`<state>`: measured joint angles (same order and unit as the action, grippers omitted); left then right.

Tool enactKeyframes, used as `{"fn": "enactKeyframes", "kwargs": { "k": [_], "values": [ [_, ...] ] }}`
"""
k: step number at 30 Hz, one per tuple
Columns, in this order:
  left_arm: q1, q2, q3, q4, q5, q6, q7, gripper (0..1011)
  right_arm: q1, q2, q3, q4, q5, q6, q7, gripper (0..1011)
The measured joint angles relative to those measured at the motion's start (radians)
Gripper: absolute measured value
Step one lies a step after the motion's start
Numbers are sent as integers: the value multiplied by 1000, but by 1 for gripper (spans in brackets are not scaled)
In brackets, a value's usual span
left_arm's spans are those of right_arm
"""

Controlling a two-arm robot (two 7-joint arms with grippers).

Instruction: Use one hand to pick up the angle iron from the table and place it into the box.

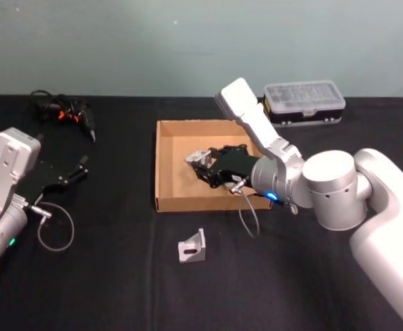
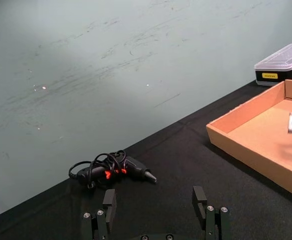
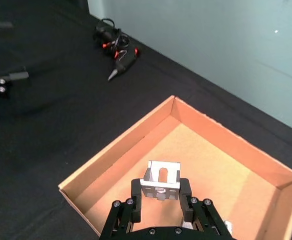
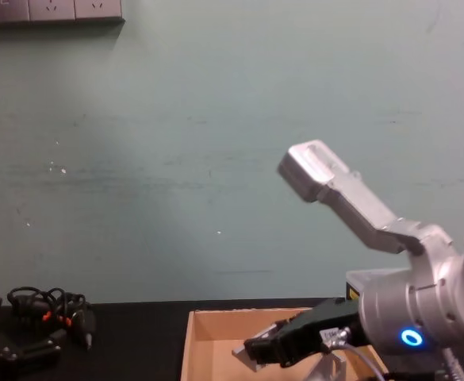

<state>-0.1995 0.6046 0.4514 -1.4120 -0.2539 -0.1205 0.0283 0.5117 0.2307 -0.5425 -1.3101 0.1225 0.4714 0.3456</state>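
Hanging over the box [image 1: 158,165], an angle iron [image 3: 160,175] is clamped between the fingers of the right gripper [image 3: 159,189]; a second angle iron [image 1: 193,246] is seen on the worktop [image 1: 118,276]. The left gripper [image 1: 83,167] is parked, fingers spread.

Pale grey-green wall [image 4: 216,159], faint scuffs and streaks across it, white socket plate [image 4: 53,9] high up, soft even light
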Motion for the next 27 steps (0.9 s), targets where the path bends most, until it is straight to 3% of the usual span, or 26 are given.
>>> {"fn": "enactKeyframes", "kwargs": {
  "k": [6, 17, 27],
  "values": [
    [0, 0, 0, 0, 0, 0, 0, 1000, 19, -24, -7, 59, -25, -6, 3, 446],
    [0, 0, 0, 0, 0, 0, 0, 1000, 19, -43, 5, 90, -51, -16, 8, 446],
    [0, 0, 0, 0, 0, 0, 0, 1000, 6, -50, 31, 92, -68, -30, 9, 716]
  ]
}}
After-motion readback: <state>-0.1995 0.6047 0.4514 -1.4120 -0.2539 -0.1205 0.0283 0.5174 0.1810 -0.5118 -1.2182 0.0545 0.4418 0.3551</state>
